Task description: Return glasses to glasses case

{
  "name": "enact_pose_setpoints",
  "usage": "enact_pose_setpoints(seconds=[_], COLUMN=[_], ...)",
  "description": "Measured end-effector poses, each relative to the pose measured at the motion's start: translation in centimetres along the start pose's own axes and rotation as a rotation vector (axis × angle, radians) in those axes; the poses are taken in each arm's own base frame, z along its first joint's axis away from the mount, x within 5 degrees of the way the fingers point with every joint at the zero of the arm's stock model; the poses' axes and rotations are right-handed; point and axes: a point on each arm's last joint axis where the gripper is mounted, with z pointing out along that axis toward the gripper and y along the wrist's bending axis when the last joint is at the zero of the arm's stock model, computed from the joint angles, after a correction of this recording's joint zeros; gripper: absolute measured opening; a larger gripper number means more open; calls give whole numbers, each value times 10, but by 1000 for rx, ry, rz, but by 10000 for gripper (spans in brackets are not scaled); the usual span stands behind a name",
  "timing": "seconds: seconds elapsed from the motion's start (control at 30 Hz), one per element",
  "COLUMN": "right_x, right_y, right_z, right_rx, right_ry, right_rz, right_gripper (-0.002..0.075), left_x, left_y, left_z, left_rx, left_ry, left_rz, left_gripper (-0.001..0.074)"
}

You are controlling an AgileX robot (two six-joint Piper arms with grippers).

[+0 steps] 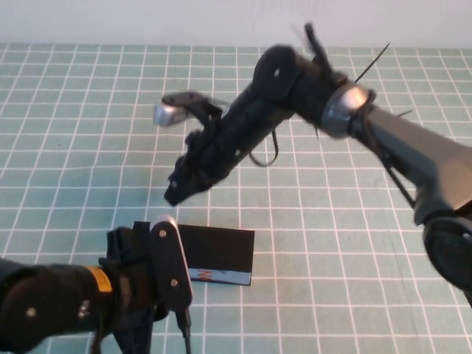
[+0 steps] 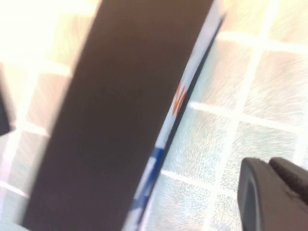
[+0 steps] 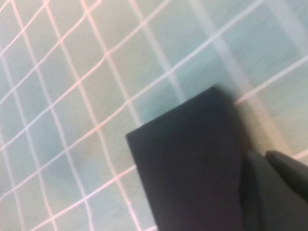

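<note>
The glasses case (image 1: 218,254) lies shut on the green grid mat, flat black lid up, its light-blue printed front side (image 1: 221,276) facing me. In the left wrist view the case (image 2: 120,120) runs diagonally, its blue and orange print showing. The glasses are out of view. My left gripper (image 1: 129,247) is low at the case's left end, closed; one finger (image 2: 269,197) stands off the case's front side. My right gripper (image 1: 177,190) hovers above the mat just behind the case, closed; one finger (image 3: 274,192) shows beside the case's black lid (image 3: 187,163).
The green grid mat (image 1: 332,243) covers the whole table. The right arm (image 1: 383,140) reaches diagonally across from the right side. The left arm (image 1: 44,302) fills the near left corner.
</note>
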Motion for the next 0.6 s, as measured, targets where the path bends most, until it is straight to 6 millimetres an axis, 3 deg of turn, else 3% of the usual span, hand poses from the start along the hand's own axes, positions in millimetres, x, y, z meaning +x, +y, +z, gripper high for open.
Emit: enact_pose_setpoints(seconds=[0.1, 0.23, 0.43, 0.6], right_x=[-14, -22, -18, -7], right_y=[13, 34, 77, 114], right_z=[-36, -95, -183, -241], right_rx=[66, 181, 464, 665], right_ry=[-51, -110, -153, -221], right_rz=[-70, -140, -177, -145], right_gripper=[-13, -13, -13, -13], left_x=[-11, -16, 3, 22], left_y=[8, 33, 79, 87], left_z=[-29, -73, -145, -182], left_rx=[3, -85, -399, -563], left_ry=[3, 83, 213, 159], left_rz=[69, 11, -231, -491], left_gripper=[-1, -1, -1, -1])
